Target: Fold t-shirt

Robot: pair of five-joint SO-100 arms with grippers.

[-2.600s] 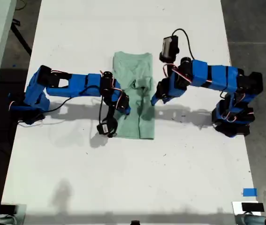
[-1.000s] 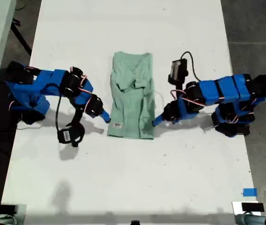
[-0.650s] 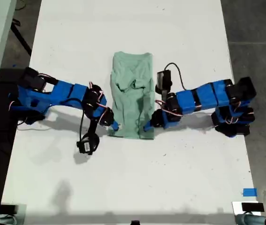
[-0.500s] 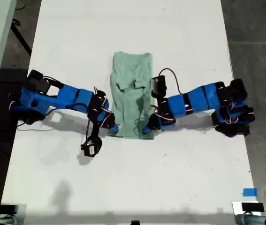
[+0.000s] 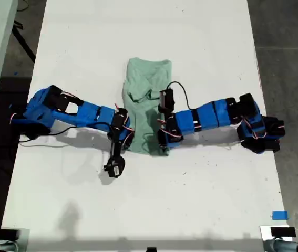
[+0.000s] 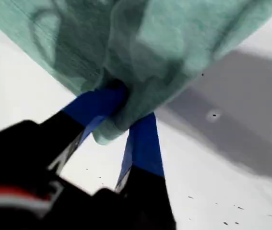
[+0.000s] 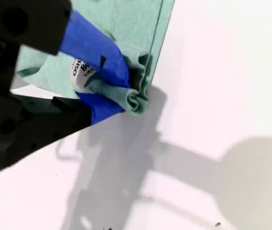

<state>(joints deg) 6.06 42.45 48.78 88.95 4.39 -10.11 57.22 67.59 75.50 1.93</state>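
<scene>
The t-shirt (image 5: 147, 100) lies in a narrow, rumpled lengthwise strip at the middle of the white surface (image 5: 138, 31). In the exterior view its neck end points to 12 o'clock and its hem end to 6 o'clock.

My first gripper (image 5: 162, 143) reaches in from 3 o'clock in the exterior view and sits at the shirt's 5 o'clock corner. In the first wrist view its blue fingers (image 6: 143, 143) are clenched on a bunched fold of the mint cloth, which hangs above a grey shadow on the surface.

My second gripper (image 5: 127, 139) comes in from 9 o'clock in the exterior view and meets the shirt's 7 o'clock corner. In the second wrist view its fingers (image 7: 95, 45) pinch the gathered hem edge, with the small white tag (image 7: 79, 71) lying just beside the upper finger.

The hem end between the two grippers is puckered and narrower than the neck end

A strip of blue tape (image 5: 279, 215) sits on the surface at 5 o'clock in the exterior view, well apart from the shirt
</scene>
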